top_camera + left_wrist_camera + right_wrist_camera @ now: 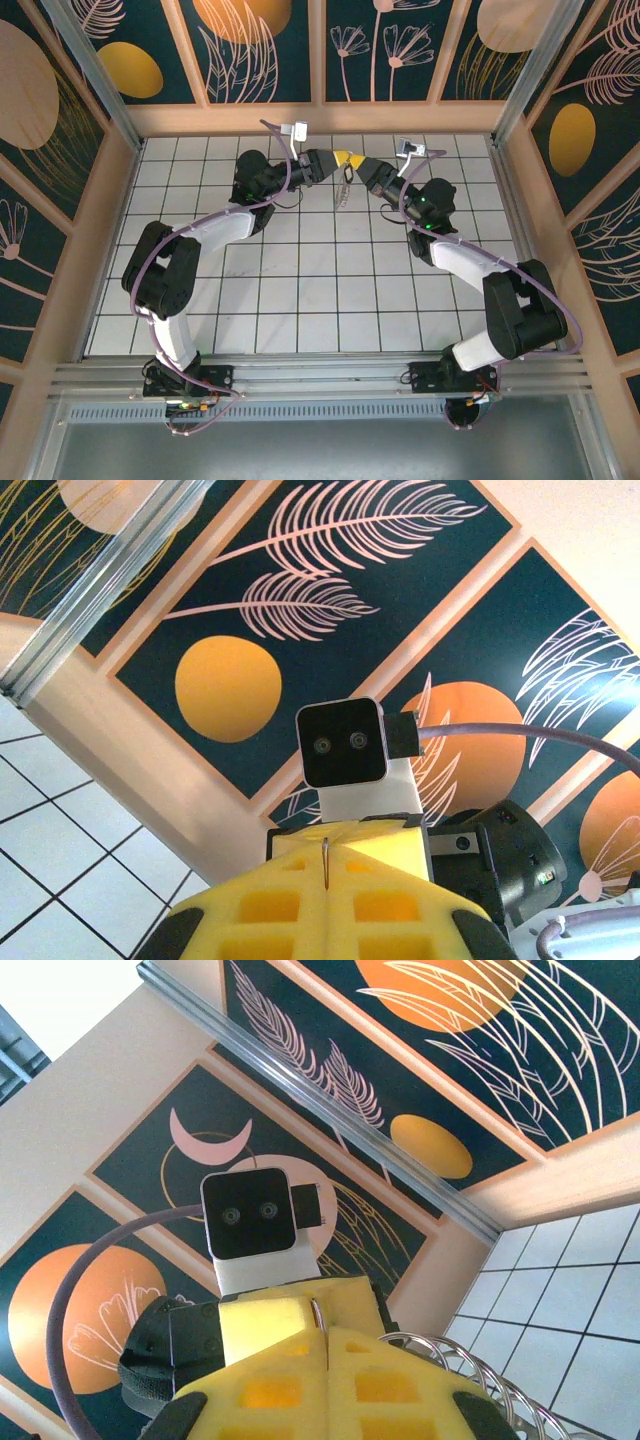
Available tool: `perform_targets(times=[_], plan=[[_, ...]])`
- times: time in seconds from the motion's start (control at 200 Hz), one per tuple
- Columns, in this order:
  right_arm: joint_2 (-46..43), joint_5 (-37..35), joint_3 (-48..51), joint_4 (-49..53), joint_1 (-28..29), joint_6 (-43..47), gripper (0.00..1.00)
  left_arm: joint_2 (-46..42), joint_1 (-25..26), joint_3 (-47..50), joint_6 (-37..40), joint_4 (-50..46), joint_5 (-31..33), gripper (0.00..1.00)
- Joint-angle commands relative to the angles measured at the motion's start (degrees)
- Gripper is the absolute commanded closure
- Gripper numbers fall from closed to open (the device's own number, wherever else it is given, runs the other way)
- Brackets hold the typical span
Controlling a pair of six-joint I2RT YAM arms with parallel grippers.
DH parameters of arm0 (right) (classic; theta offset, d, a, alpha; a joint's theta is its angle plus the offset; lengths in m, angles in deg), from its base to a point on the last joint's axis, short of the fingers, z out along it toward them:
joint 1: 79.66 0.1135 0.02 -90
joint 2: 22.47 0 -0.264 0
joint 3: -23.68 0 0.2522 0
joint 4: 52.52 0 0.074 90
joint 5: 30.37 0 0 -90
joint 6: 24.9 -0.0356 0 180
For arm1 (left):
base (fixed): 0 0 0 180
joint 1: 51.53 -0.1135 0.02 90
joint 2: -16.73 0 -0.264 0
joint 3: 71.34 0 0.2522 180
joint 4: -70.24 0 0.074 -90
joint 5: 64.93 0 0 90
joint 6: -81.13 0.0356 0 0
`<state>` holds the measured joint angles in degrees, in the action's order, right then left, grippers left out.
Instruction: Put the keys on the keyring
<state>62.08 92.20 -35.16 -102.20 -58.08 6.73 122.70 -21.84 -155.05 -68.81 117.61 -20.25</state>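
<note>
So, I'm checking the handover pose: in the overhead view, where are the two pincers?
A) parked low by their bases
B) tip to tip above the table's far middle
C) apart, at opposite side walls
B: the left pincer and right pincer meet tip to tip above the far tiles, with the keyring hanging just beneath them.
</note>
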Motion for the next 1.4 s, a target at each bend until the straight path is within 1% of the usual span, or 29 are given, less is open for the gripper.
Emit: perform_targets(times=[0.0, 0.055, 0.07, 0.17, 0.225, 0.32, 0.435, 0.596, 0.691, 0.786, 0.941, 1.116, 1.241, 1.391], plan=[[0.5, 0.8, -3.2, 0.0, 0.0, 2.3, 1.00, -2.1, 0.4, -0.1, -0.4, 3.6, 0.1, 1.00], [0.4, 1.4, -4.1, 1.5, -0.5, 3.4, 1.00, -2.3, 0.4, -0.4, 0.1, 2.2, 0.5, 1.00], [0.5, 1.5, -4.2, 1.8, -0.6, 3.6, 1.00, -2.3, 0.4, -0.5, 0.5, 1.8, 0.6, 0.98], [1.0, 4.3, -6.3, 4.3, -2.9, 4.7, 1.00, -3.3, -0.1, -0.8, 3.4, -2.3, 2.1, 0.69], [1.8, 7.1, -7.9, 5.5, -4.5, 4.9, 1.00, -3.9, -0.7, -0.9, 4.7, -4.2, 2.8, 0.59], [4.0, 12.6, -11.4, 7.6, -7.1, 5.1, 1.00, -4.6, -2.2, -1.4, 5.4, -5.7, 2.9, 0.50], [6.9, 19.0, -16.4, 10.6, -9.3, 6.2, 1.00, -5.0, -3.9, -2.8, 7.2, -9.1, 2.2, 0.43], [11.1, 26.8, -24.7, 18.0, -10.7, 10.2, 1.00, -4.3, -5.2, -7.0, 13.1, -18.1, 0.0, 0.39], [14.0, 31.6, -30.2, 24.7, -10.7, 14.3, 1.00, -3.4, -5.9, -9.7, 17.3, -23.9, -0.9, 0.37], [16.6, 34.8, -34.5, 30.4, -10.8, 17.9, 1.00, -2.2, -6.6, -12.7, 21.3, -29.4, -1.9, 0.34], [19.8, 38.4, -38.5, 35.7, -10.7, 21.0, 1.00, 1.0, -7.6, -17.8, 24.7, -35.2, -4.4, 0.33], [21.4, 40.0, -39.6, 38.1, -10.7, 22.6, 1.00, 4.8, -8.0, -22.9, 27.7, -40.9, -7.9, 0.31], [21.4, 40.1, -39.6, 39.7, -10.7, 23.9, 1.00, 6.9, -8.1, -24.6, 28.8, -43.4, -10.8, 0.35], [21.3, 39.9, -39.2, 40.1, -10.5, 24.3, 1.00, 7.7, -8.0, -24.1, 27.5, -42.1, -13.1, 0.46]])
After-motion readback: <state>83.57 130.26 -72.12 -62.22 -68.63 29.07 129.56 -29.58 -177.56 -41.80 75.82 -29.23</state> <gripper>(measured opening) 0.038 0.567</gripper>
